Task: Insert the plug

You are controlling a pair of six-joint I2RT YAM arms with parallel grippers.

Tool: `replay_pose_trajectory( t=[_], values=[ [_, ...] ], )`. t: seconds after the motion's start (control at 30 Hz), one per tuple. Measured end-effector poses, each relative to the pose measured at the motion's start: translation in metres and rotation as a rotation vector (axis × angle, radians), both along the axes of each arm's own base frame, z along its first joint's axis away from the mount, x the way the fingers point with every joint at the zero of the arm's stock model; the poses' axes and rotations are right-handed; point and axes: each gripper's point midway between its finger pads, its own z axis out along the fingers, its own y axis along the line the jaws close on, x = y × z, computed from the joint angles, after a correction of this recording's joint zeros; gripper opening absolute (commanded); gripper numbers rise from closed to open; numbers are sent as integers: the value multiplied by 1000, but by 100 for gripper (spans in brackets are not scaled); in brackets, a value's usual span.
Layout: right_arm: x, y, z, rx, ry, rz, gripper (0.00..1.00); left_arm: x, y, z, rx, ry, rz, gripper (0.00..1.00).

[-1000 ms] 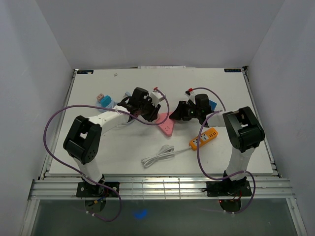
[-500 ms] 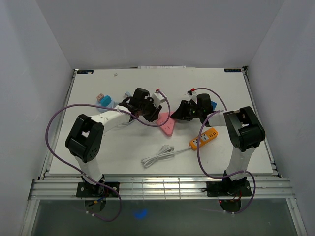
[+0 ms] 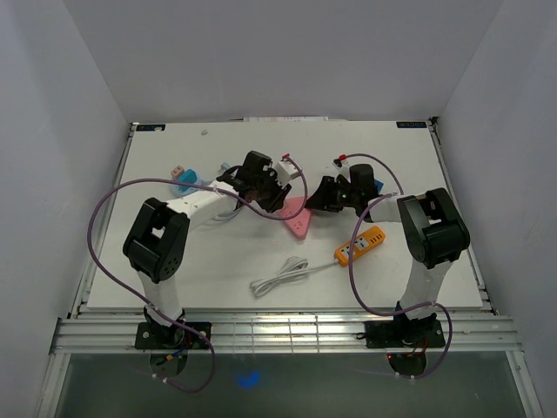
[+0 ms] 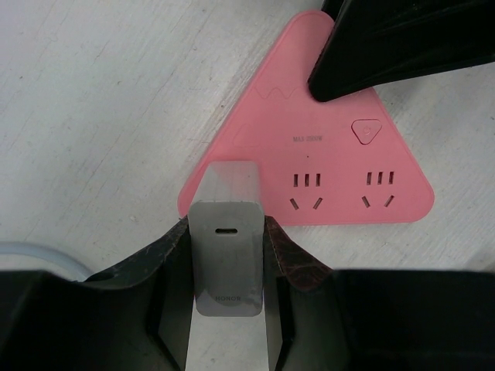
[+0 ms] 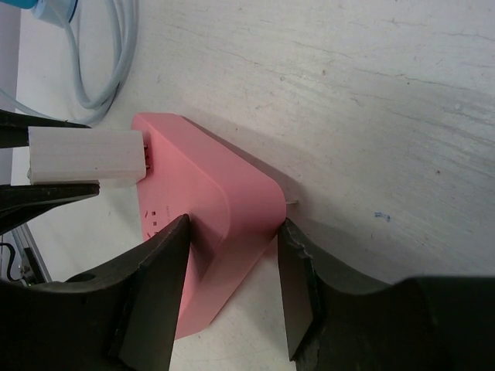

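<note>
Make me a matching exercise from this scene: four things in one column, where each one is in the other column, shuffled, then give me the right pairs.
Things
1. white charger
2. pink power strip
3. orange power strip
4. white cable

Places
A. lying free, furthest to the robot's right
B. held in the left pincer
C. bundled on the table, nearest its front edge
D. one corner clamped by the right pincer

Pairs: 1-B, 2-D, 3-A, 4-C

socket strip (image 4: 309, 154): pink triangle, tilted up off the tabletop (image 4: 93, 93)
plug (image 4: 226, 255): white block adapter, raised over the strip's left corner
</note>
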Motion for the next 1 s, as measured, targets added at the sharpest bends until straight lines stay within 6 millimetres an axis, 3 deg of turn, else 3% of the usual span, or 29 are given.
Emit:
replay_pose_trajectory(
  t=[1.0],
  values=[
    [2, 1, 0, -56, 4, 25, 39, 0, -6, -11, 27, 53, -19, 0]
  ],
)
